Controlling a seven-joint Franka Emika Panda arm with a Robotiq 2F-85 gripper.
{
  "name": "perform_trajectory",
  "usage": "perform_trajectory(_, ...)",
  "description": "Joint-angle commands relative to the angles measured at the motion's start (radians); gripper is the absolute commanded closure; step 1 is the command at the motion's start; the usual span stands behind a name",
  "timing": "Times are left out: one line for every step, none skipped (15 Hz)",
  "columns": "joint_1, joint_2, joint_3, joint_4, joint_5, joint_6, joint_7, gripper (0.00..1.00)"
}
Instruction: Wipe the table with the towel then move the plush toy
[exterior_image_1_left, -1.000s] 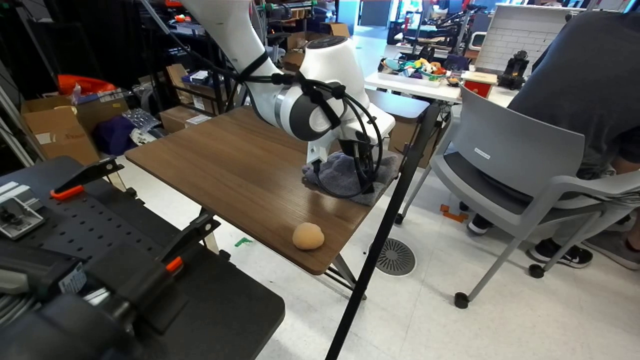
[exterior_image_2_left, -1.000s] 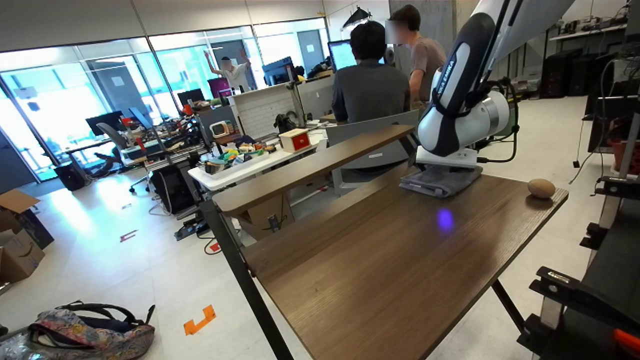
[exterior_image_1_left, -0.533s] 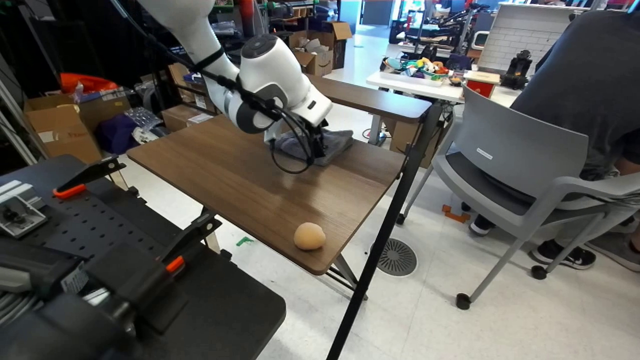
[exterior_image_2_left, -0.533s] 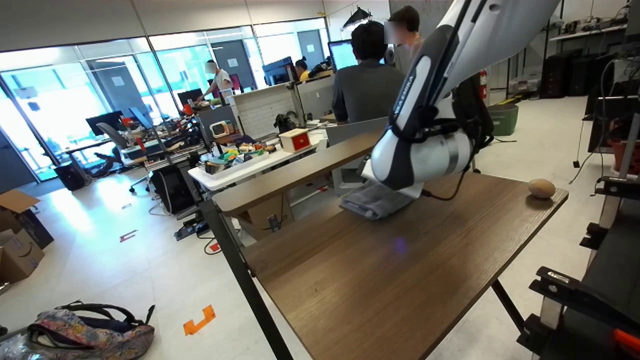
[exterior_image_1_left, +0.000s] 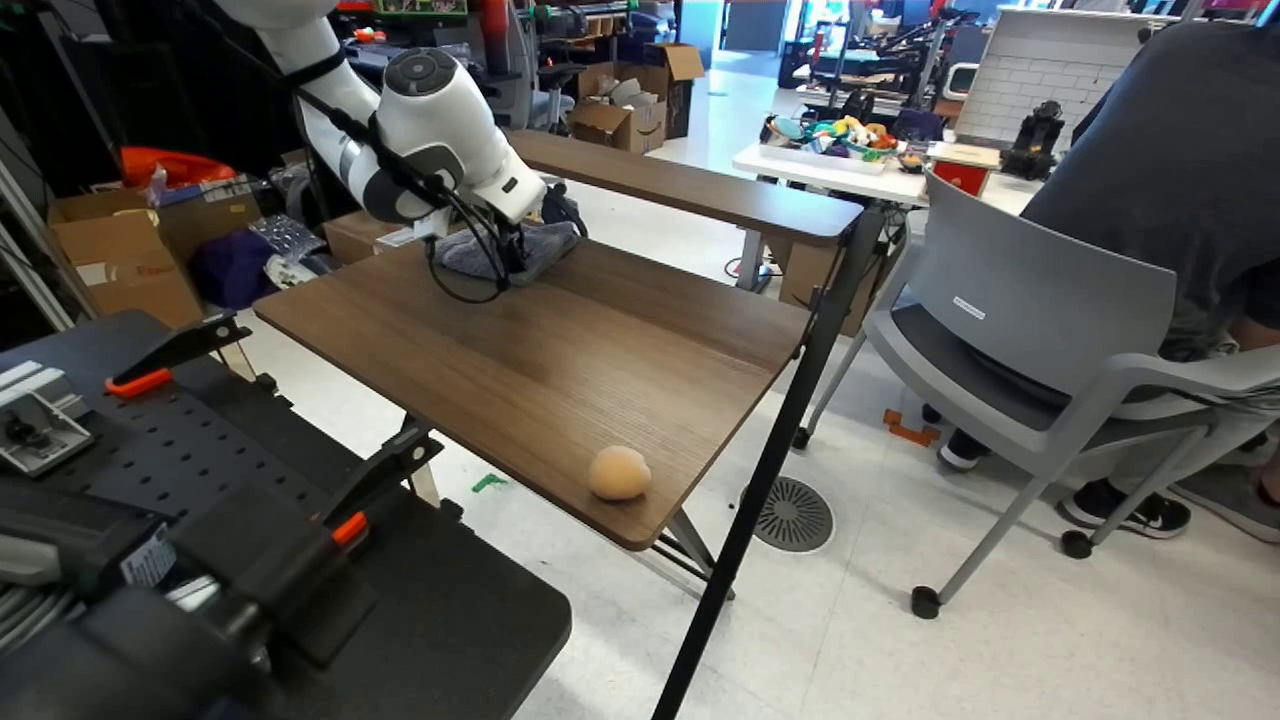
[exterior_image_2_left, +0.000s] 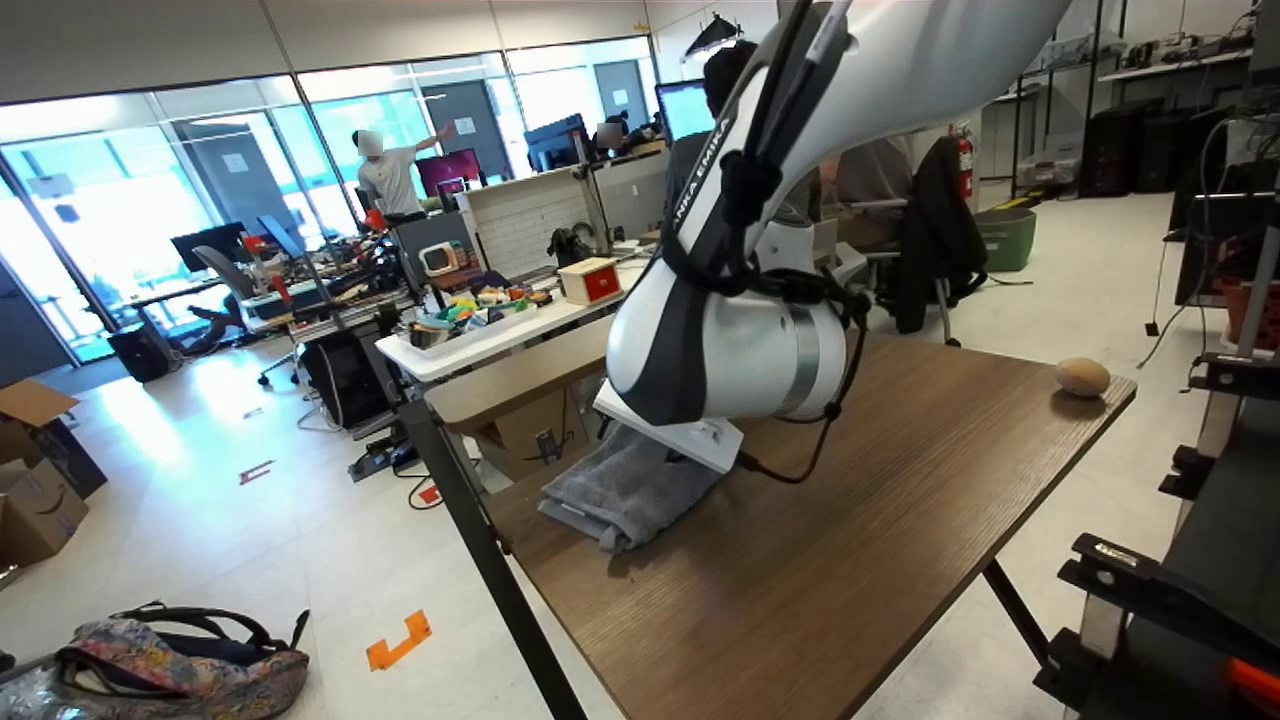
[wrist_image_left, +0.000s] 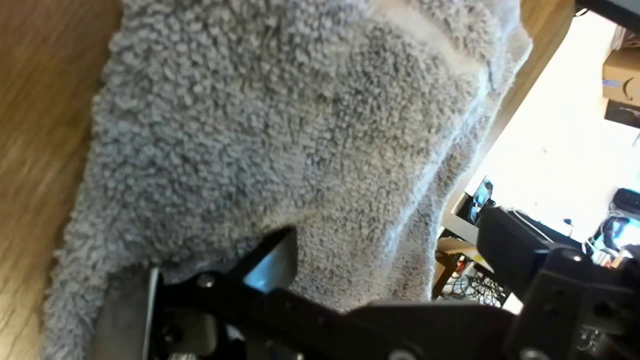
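Wiping is judged in hand: even pressure should be applied to the soft grey towel on the dark-brown wood-grain table by the black gripper, whose fingers are spread. The round tan-orange plush toy is located well apart, near one corner; a grey plastic chair is placed nearby.

In an exterior view, the towel lies on the table near its left end. The plush toy sits on the table at the far right corner, well apart from the towel. In an exterior view, the gripper is positioned over the towel; a raised shelf runs behind the table, a bench stands before the table to the left, and a chair to the right, apart from the table.
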Motion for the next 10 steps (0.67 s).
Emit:
perform_trajectory(-0.068,-0.016,0.005,-0.021,0.035,-0.126,-0.059,0.00)
perform_trajectory(-0.071,-0.043,-0.041,-0.046,0.052,-0.171,-0.049,0.00)
perform_trajectory(-0.066,-0.055,-0.089,-0.058,0.062,-0.206,-0.038,0.00)
perform_trajectory(-0.055,-0.072,-0.151,-0.086,0.068,-0.216,-0.029,0.00)
perform_trajectory(-0.064,-0.081,-0.180,-0.113,0.064,-0.231,-0.036,0.00)
perform_trajectory(-0.061,-0.088,-0.220,-0.136,0.064,-0.247,-0.036,0.00)
perform_trajectory(-0.060,-0.099,-0.252,-0.176,0.060,-0.247,-0.037,0.00)
perform_trajectory(-0.052,-0.100,-0.289,-0.200,0.053,-0.247,-0.036,0.00)
perform_trajectory(-0.043,-0.108,-0.327,-0.231,0.048,-0.238,-0.035,0.00)
perform_trajectory(-0.034,-0.109,-0.363,-0.247,0.048,-0.240,-0.028,0.00)
